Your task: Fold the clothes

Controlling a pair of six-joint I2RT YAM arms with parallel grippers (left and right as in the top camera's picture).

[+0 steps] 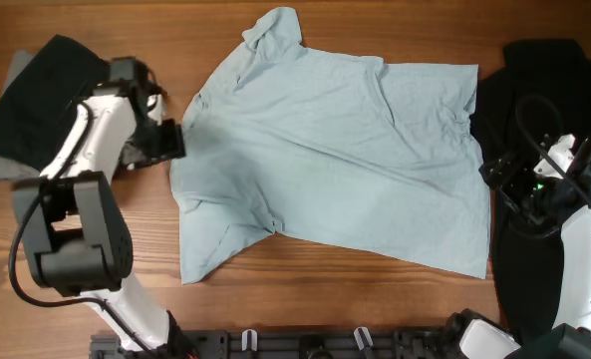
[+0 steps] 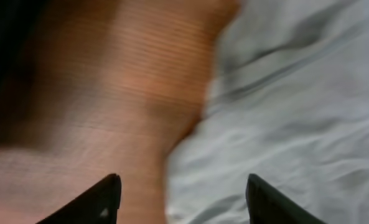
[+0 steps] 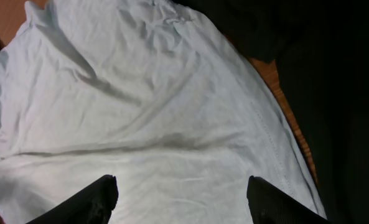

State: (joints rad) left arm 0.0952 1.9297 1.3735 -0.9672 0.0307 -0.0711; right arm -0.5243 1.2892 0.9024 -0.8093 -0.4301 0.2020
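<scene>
A pale blue-grey T-shirt (image 1: 335, 160) lies spread flat on the wooden table, collar to the left, hem to the right. My left gripper (image 1: 170, 140) is open and empty at the shirt's left edge; in the left wrist view its fingers (image 2: 181, 199) straddle the cloth's edge (image 2: 284, 112), blurred. My right gripper (image 1: 494, 175) is open and empty at the shirt's right hem; in the right wrist view its fingers (image 3: 181, 199) hover over the pale cloth (image 3: 140, 112).
A black garment (image 1: 36, 95) lies at the far left under my left arm. Another black garment (image 1: 544, 90) lies at the far right, also shown in the right wrist view (image 3: 333, 74). Bare wood (image 1: 355, 289) runs along the front.
</scene>
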